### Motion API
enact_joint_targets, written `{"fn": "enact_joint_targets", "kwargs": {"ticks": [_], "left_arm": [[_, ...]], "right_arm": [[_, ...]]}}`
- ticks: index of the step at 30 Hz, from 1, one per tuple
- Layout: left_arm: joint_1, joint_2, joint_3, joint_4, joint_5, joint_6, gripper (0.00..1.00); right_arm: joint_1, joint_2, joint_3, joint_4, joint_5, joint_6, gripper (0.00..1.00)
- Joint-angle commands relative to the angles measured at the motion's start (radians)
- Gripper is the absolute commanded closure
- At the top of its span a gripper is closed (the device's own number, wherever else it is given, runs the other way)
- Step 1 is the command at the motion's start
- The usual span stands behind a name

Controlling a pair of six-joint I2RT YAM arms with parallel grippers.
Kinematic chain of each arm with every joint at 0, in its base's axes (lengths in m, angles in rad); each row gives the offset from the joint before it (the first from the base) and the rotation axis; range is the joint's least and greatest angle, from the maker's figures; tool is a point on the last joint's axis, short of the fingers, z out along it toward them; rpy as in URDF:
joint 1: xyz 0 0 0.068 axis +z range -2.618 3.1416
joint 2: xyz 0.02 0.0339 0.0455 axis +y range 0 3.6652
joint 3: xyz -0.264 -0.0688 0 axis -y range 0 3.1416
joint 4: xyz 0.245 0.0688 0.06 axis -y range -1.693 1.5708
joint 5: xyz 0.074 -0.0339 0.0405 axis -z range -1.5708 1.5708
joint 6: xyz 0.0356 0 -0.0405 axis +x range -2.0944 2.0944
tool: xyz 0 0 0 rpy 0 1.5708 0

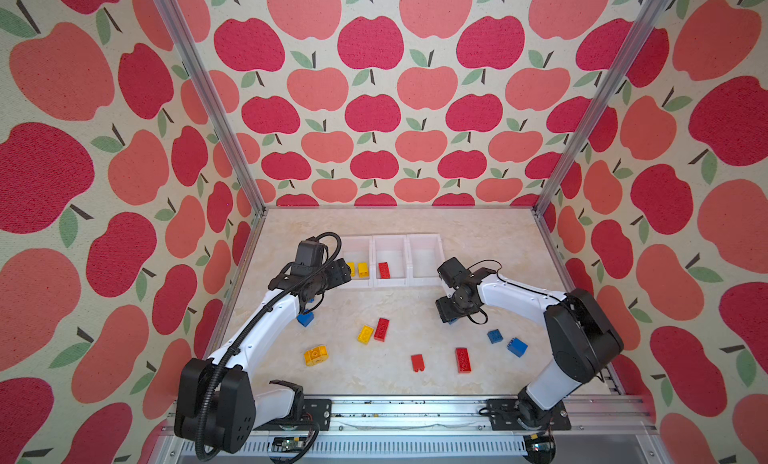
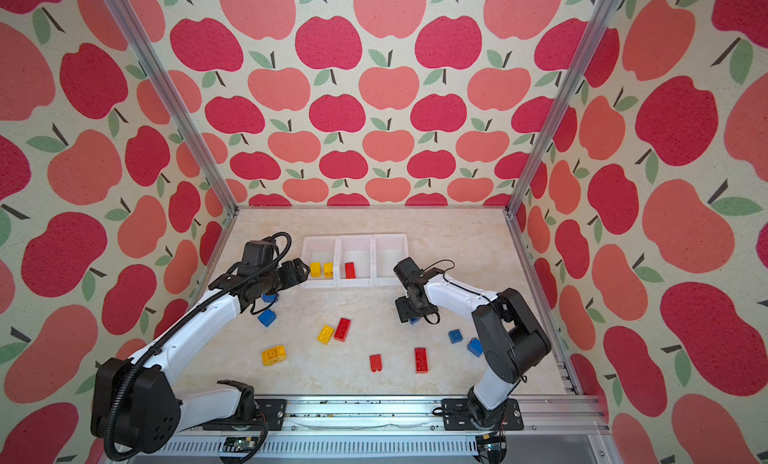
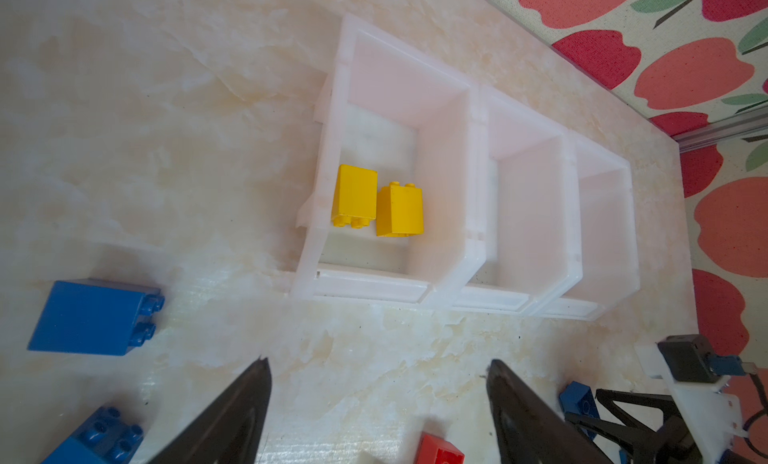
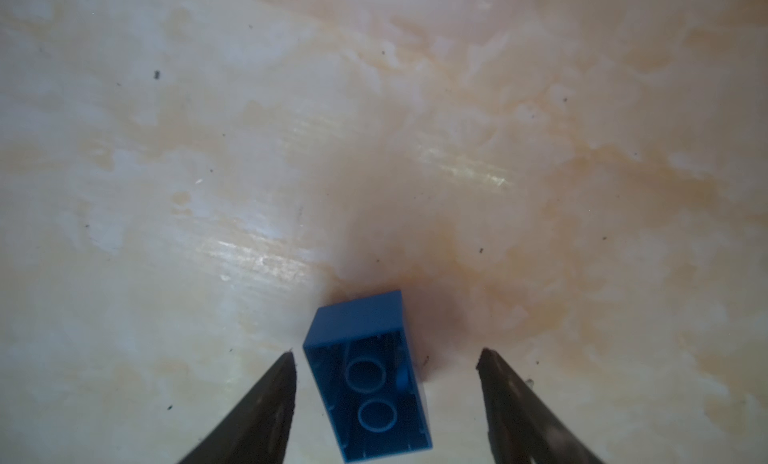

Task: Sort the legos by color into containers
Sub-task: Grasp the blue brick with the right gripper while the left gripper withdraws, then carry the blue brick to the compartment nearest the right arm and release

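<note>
1. Step in hand, as judged: grasping blue brick (image 4: 368, 379), hollow side up on the table (image 4: 374, 129) toward its right edge.
2. Found right jaws parted astride it, not gripping.
3. Found left jaws parted, empty, before the bins (image 1: 390, 281).
4. Needed next: close, lift, carry to empty bin (image 1: 424, 262).
</note>
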Motion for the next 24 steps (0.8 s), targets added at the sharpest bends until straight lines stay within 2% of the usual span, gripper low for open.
{"fn": "enact_joint_targets", "kwargs": {"ticks": [1, 9, 12, 24], "left_arm": [[0.007, -0.022, -0.015, 0.020, 0.018, -0.010, 0.15], [0.014, -0.031, -0.029, 0.027, 0.021, -0.014, 0.14], [0.016, -0.031, -0.030, 0.028, 0.023, -0.015, 0.13], [0.018, -0.019, -0.029, 0.033, 0.035, -0.020, 0.09]], "right_arm": [[0.008, 0.023, 0.030, -0.001, 0.025, -0.009, 0.37], [0.012, 0.038, 0.037, -0.003, 0.037, -0.009, 0.60], [0.012, 0.030, 0.037, -0.005, 0.038, -0.008, 0.65], [0.013, -0.088, 0.130, -0.057, 0.023, 0.014, 0.68]]}}
